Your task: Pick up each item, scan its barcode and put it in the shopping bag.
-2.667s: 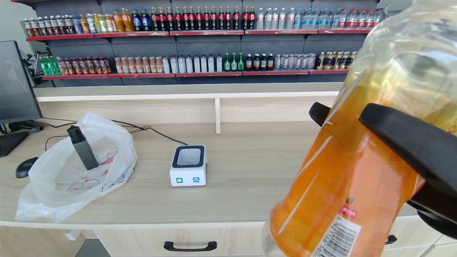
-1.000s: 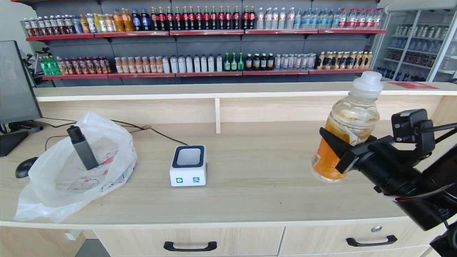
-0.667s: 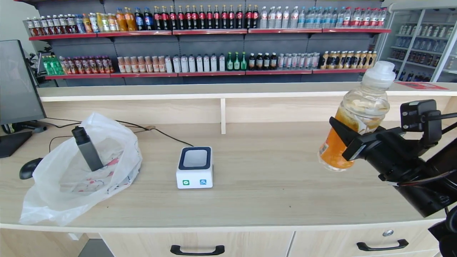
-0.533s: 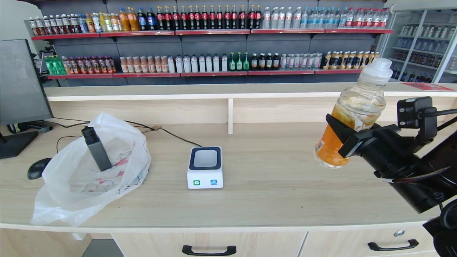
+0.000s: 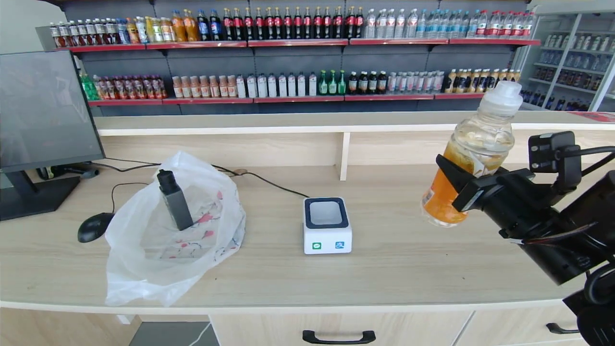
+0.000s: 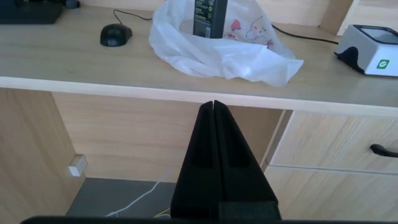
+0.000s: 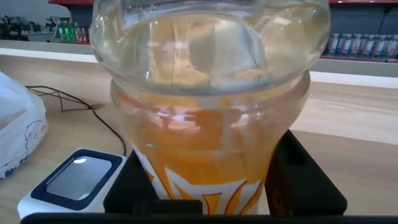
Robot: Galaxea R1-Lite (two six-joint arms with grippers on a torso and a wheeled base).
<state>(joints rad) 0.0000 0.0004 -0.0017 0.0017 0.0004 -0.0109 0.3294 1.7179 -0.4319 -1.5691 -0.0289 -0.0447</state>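
My right gripper [image 5: 468, 185] is shut on an orange drink bottle [image 5: 468, 158] with a pale cap, held above the counter to the right of the white barcode scanner [image 5: 327, 226]. In the right wrist view the bottle [image 7: 208, 118] sits between the black fingers [image 7: 305, 180], with the scanner [image 7: 74, 183] to its left. A white plastic shopping bag [image 5: 168, 240] lies open on the counter's left part, with a dark grey bottle [image 5: 174, 199] standing in it. My left gripper [image 6: 214, 109] is just off the counter's front edge, shut and empty, facing the bag [image 6: 217, 46].
A monitor [image 5: 45, 113] stands at the far left with a black mouse [image 5: 94, 227] beside the bag. A cable [image 5: 269, 182] runs along the counter behind the scanner. A raised ledge with a divider [image 5: 343, 154] borders the back. Drawers [image 5: 338, 336] lie beneath.
The head view has shifted, so bag and scanner appear farther right. The bottle, earlier close against the camera, is now held farther out, tilted above the counter's right part.
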